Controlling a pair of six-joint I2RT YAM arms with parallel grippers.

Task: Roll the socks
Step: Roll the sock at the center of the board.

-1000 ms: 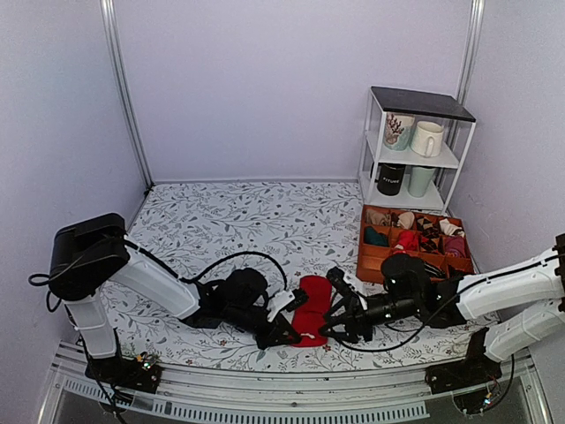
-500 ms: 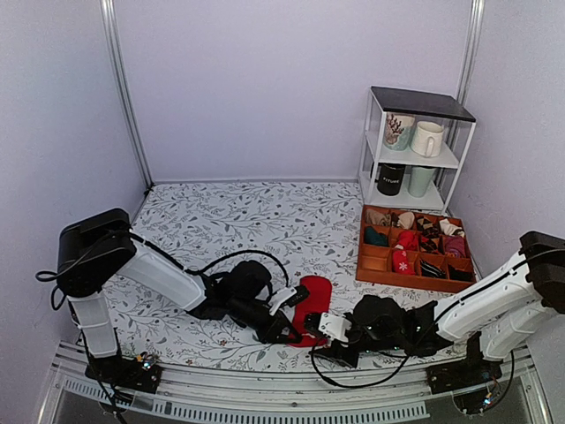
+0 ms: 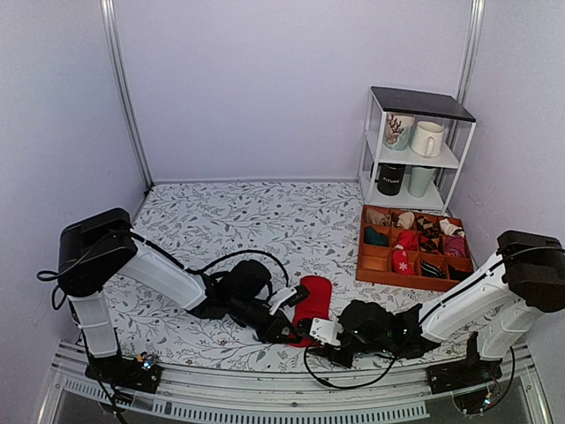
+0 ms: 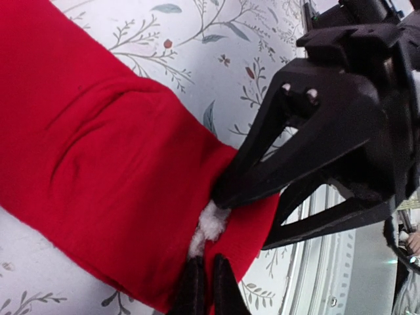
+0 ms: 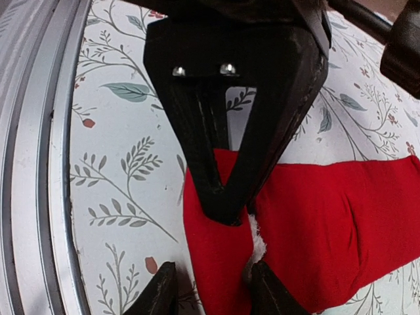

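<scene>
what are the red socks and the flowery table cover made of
The plain bright red fabric socks: soft matte knit, probably a cotton blend; they crease and show white fuzz at one end. The white leaf-printed table cover: smooth, flat, no visible weave, possibly vinyl or coated cloth; uncertain.

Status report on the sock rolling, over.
Left gripper shut on the socks at their near end. Right gripper open, straddling that same end. Socks lie flat, not yet rolled. Grippers crowd each other there.

Two arms [image 3: 163, 276], one pair of socks [image 3: 313, 296] on the table, more in the tray, four mugs [image 3: 427, 139], one shelf [image 3: 421, 103], one tray [image 3: 388, 276].
</scene>
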